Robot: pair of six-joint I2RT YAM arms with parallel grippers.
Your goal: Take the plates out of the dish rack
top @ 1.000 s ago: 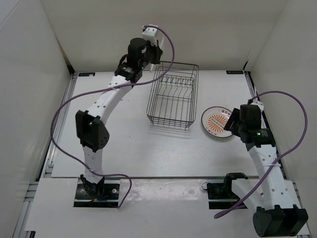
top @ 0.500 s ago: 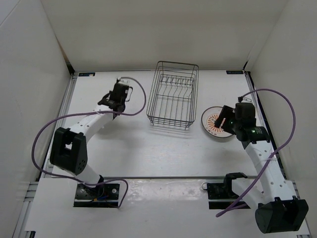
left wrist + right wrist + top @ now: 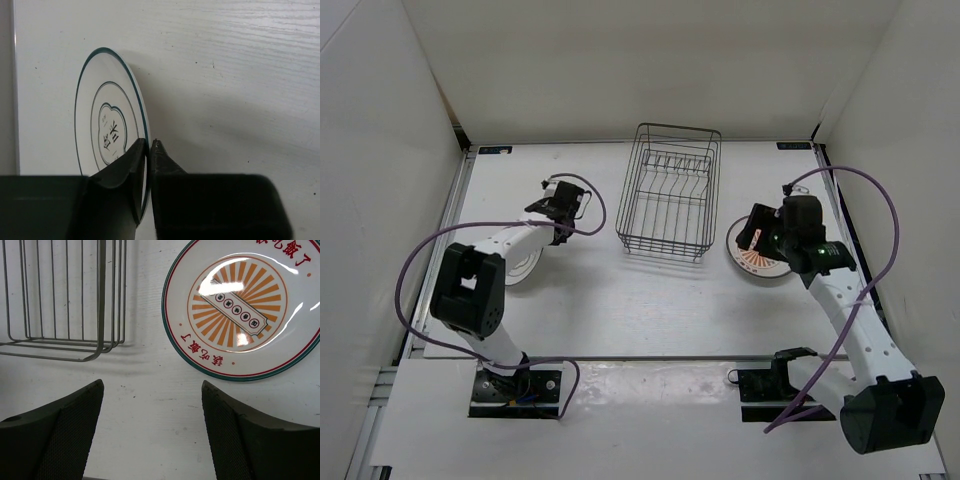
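Note:
The dish rack (image 3: 670,200) stands at the middle back and looks empty; its corner shows in the right wrist view (image 3: 65,295). My left gripper (image 3: 556,205) is low at the left and shut on the rim of a plate (image 3: 107,130), which is tilted on edge with its white upper face and printed mark showing. My left gripper's tips (image 3: 148,145) pinch the rim. A white edge of that plate (image 3: 527,268) shows under the left arm. My right gripper (image 3: 752,238) is open and empty (image 3: 152,384). It hovers over the near-left rim of a plate (image 3: 245,305) lying face up right of the rack.
White walls enclose the table on the left, back and right. A table rail (image 3: 445,240) runs along the left edge close to the held plate. Purple cables loop from both arms.
My left arm has come down from high behind the rack's left corner to the table at the left, holding the plate. My right gripper has moved left over the flat plate.

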